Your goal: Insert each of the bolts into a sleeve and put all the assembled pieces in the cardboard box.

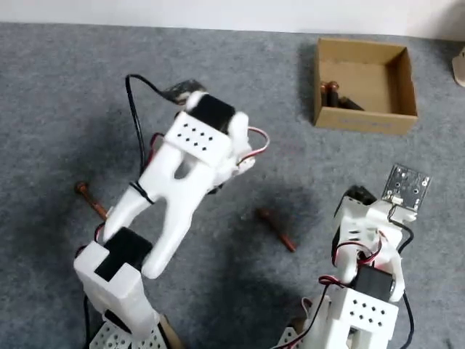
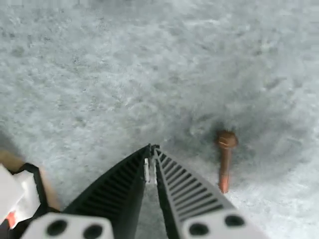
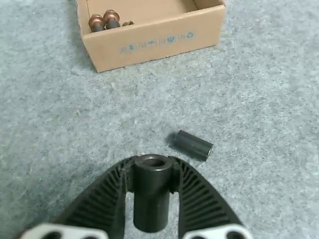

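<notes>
Grey carpet (image 1: 65, 87) lies under everything. 1 black sleeve (image 3: 149, 204) sits clamped in the right gripper (image 3: 151, 167), its long axis across the fingers and its bore facing the wrist camera. A 2nd sleeve (image 3: 191, 145) lies on its side between that gripper and the cardboard box (image 3: 154, 40), which holds 3 assembled pieces (image 3: 103, 21). The left gripper (image 2: 151, 160) is clenched on nothing. A bolt (image 2: 225, 162) lies just beside its tips, shank roughly parallel to the fingers, head at the far end.

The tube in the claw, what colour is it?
Black. The sleeve shows best in the right wrist view.
</notes>
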Tool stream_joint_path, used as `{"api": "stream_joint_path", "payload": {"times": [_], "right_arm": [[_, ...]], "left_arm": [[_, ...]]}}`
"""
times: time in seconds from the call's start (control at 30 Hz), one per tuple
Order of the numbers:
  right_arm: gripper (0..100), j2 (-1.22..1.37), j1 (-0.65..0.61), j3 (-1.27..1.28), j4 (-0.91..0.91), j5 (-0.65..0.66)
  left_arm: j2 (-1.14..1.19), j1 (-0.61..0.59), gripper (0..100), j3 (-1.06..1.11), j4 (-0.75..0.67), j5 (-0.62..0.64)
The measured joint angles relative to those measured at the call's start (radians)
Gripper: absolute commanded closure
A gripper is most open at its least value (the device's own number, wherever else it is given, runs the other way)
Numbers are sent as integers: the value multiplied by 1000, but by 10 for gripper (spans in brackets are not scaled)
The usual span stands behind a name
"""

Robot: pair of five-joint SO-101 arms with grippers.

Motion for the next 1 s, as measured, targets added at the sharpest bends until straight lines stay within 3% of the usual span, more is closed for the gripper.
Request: {"api": "stream_joint_path", "payload": {"times": [0.2, 0.4, 0.67, 0.8, 1.0], "right_arm": [[993, 0, -69, 12, 0, 0], [993, 0, -101, 15, 0, 0], [993, 0, -109, 15, 0, 126], [993, 0, -109, 15, 21, 141], [993, 0, -109, 15, 26, 144]], "left_arm": [[0, -18, 993, 195, -126, 181], [0, 64, 993, 336, -278, 328], [0, 132, 972, 354, -295, 353], [63, 129, 884, 353, -296, 367], [187, 132, 880, 305, -299, 416]]}}
